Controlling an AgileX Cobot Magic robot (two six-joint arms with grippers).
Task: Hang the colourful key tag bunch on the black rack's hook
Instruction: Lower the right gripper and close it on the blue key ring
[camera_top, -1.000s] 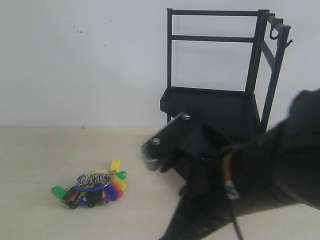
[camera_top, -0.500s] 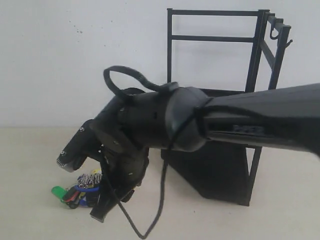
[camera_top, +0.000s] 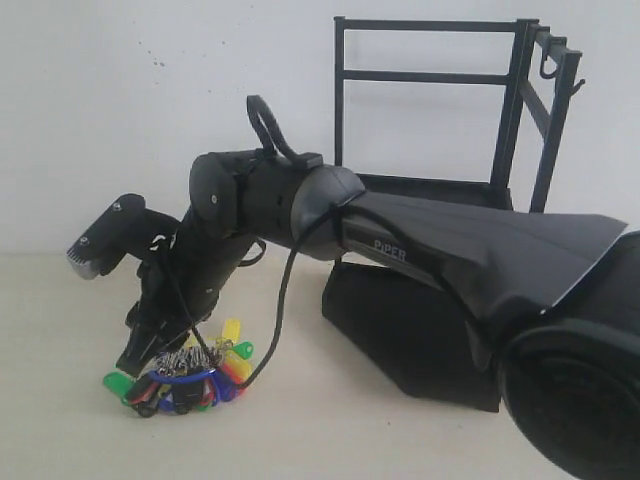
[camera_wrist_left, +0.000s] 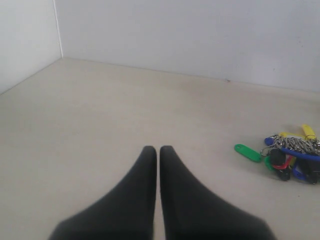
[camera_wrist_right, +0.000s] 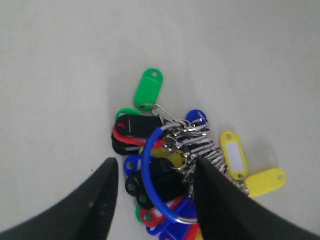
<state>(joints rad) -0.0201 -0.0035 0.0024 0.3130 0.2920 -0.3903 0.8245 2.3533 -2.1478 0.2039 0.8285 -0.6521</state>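
The colourful key tag bunch (camera_top: 182, 380) lies on the beige table, left of the black rack (camera_top: 420, 330). My right gripper (camera_top: 150, 350) has reached across to it and points down at it. In the right wrist view the right gripper (camera_wrist_right: 155, 167) is open, one finger either side of the blue-sleeved ring (camera_wrist_right: 150, 170) of the bunch (camera_wrist_right: 172, 150). The hook (camera_top: 578, 88) sticks out bare at the top of the rack's outer corner post. My left gripper (camera_wrist_left: 158, 150) is shut and empty, low over the table, with the bunch (camera_wrist_left: 292, 157) off to one side.
The right arm (camera_top: 420, 240) stretches across the front of the rack. A second J-hook (camera_top: 548, 68) hangs further along the rack's top rail. A white wall (camera_top: 150, 120) backs the table (camera_top: 60, 330), and a side wall (camera_wrist_left: 25, 40) meets it at a corner.
The right arm has swung from the right side leftward and down, so its open gripper now sits over the bunch. The bunch has not moved.
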